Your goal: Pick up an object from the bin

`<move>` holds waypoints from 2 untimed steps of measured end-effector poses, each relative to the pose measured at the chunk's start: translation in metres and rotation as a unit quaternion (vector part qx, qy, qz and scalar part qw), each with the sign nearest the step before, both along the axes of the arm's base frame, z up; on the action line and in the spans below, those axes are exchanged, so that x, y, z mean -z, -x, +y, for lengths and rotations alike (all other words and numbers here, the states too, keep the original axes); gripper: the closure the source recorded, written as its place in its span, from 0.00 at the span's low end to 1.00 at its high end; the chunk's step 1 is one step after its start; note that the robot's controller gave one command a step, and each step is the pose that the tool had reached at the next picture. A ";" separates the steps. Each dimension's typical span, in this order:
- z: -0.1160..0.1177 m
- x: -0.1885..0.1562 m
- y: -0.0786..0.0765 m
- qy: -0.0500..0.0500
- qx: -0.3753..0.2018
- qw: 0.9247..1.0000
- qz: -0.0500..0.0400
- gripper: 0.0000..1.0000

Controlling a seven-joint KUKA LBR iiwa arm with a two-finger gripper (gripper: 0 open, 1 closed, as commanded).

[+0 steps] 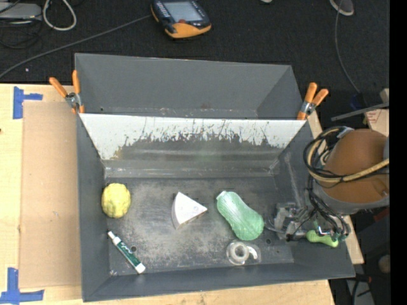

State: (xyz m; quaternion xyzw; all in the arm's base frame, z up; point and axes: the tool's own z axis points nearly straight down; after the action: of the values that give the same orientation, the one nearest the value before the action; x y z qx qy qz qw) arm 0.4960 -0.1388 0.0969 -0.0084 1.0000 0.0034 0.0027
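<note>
Gripper (287, 222) low at bin's (191, 100) four o'clock corner, open or closed cannot tell, green oblong lump (240, 215) at its nine o'clock

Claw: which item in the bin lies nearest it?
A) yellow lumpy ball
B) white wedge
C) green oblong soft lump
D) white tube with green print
C: the green oblong soft lump lies just left of the claw at the right side of the grey metal bin. The yellow lumpy ball, white wedge and white tube with green print sit further left.
</note>
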 end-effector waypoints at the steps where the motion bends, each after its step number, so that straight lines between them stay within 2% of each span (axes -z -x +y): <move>1: -0.002 -0.012 0.009 -0.001 -0.006 1.000 0.001 1.00; 2: -0.001 -0.006 0.001 -0.001 0.008 1.000 0.000 1.00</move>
State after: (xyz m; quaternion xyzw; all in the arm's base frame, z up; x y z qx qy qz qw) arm 0.4948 -0.1394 0.1030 -0.0007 1.0000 0.0044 0.0028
